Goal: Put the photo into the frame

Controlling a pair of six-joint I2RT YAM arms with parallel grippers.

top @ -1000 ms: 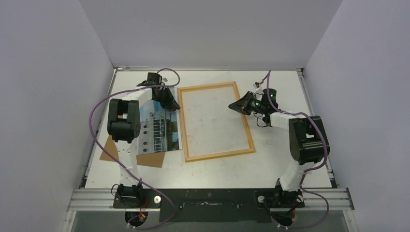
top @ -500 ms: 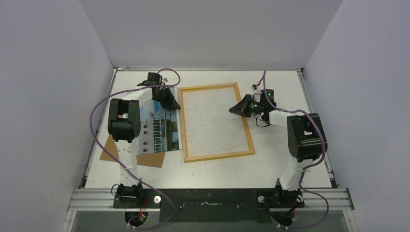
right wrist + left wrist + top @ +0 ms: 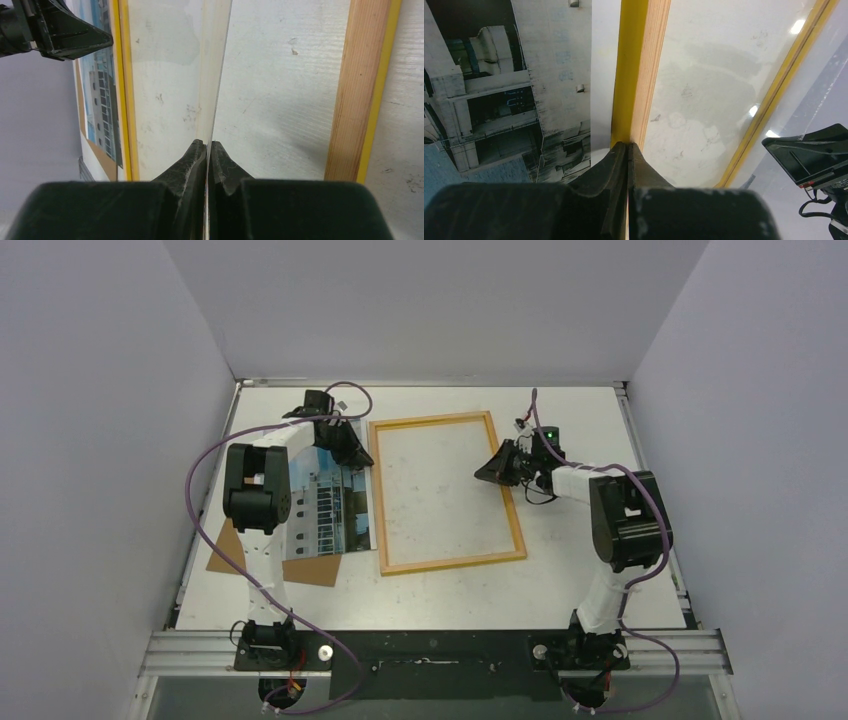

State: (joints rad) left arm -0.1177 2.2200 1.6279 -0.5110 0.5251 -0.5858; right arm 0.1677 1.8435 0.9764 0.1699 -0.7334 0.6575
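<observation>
The frame (image 3: 455, 562) lies wood side up mid-table. Its left rail (image 3: 639, 70) runs straight into my left gripper (image 3: 628, 146), which is shut near the far-left corner (image 3: 362, 458). The photo (image 3: 325, 505) of a white building lies face up just left of the frame, and it also shows in the left wrist view (image 3: 499, 90). My right gripper (image 3: 207, 144) is shut on the edge of a thin clear sheet (image 3: 217, 75), which stands tilted over the frame's opening. The right gripper (image 3: 482, 472) hovers inside the right rail (image 3: 357, 90).
A brown backing board (image 3: 228, 552) lies under the photo's near-left part. Grey walls enclose the table on three sides. Purple cables loop off both arms. The arm bases sit on a black rail (image 3: 440, 652) at the near edge.
My right gripper has shifted slightly left and lower over the frame with the clear sheet. The left arm, frame and photo have not moved.
</observation>
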